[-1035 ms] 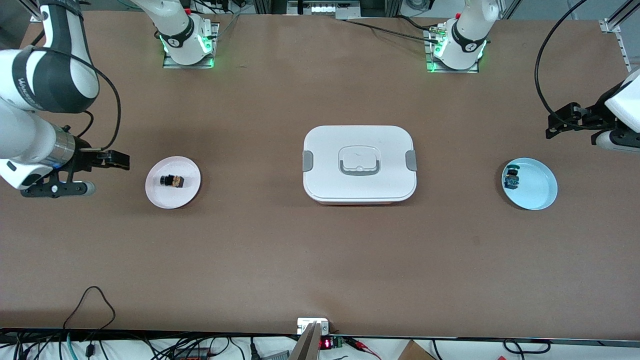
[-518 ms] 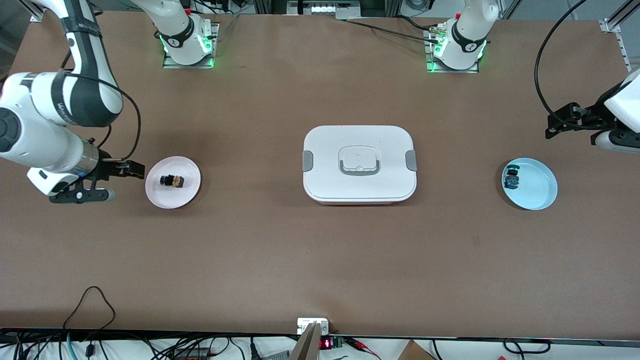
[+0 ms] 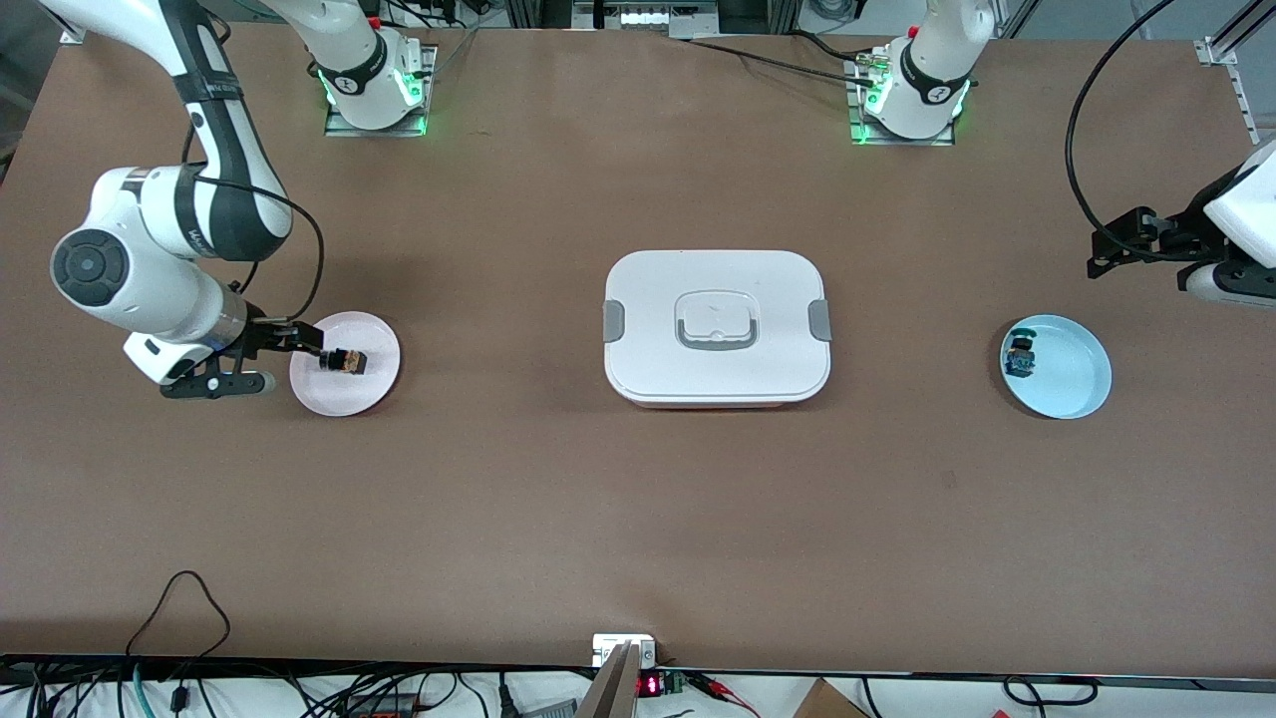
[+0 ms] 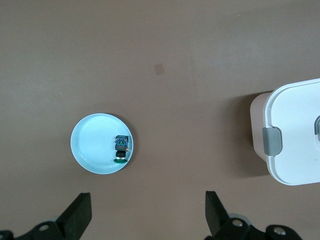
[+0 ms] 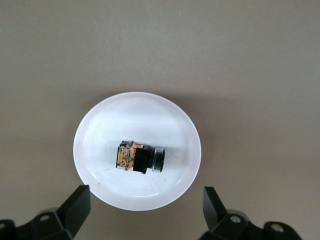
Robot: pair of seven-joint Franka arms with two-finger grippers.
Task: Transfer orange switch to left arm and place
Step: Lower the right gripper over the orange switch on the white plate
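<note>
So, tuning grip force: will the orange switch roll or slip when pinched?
The orange switch looks rigid and probably light. Its round black end might roll, but the boxy body lies flat on the white plate. The glossy plate may let it slide if nudged.

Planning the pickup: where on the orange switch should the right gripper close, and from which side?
Probably from straight above: the orange switch lies on its side on the pink plate. Close the open right gripper across the flat-sided orange body, not the round black end, which could roll out.

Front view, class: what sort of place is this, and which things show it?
Probably a robotics lab test bench: two arms bolted to a brown table, loose cables along its edge, and staged props, a white box between two small plates.
</note>
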